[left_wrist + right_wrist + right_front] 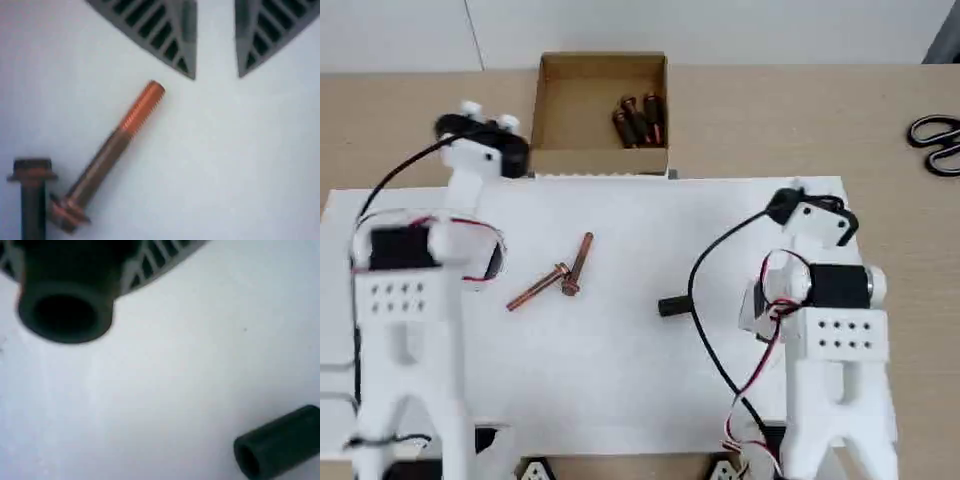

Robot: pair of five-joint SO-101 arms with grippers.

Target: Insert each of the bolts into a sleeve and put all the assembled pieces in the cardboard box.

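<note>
A pale wooden tabletop (770, 120) is covered on its near part by a white sheet (620, 380), and two white arms are mounted at the near edge, the left arm (410, 290) on the left and the right arm (835, 330) on the right. The cardboard box (552, 110) is set on the bare wood just beyond the far edge of the sheet, left of centre, and a cluster of assembled pieces (638, 120) is seen lying in its right half. Two copper bolts are laid on the sheet just right of the left arm: the far bolt (580, 255) runs almost near to far, the near bolt (532, 291) is slanted, and their heads are brought close together so that a V is formed. In the left wrist view the left jaws are seen spread open with nothing between them, held above the sheet just beside the threaded tip of one bolt. In the right wrist view the right jaws are closed on the held sleeve (65, 310), a black tube whose open end is turned toward the camera. The loose sleeve (672, 306) is left lying on its side on the sheet, between the bolts and the right arm. A pair of scissors (935, 145) is placed on the bare wood at the far right.
</note>
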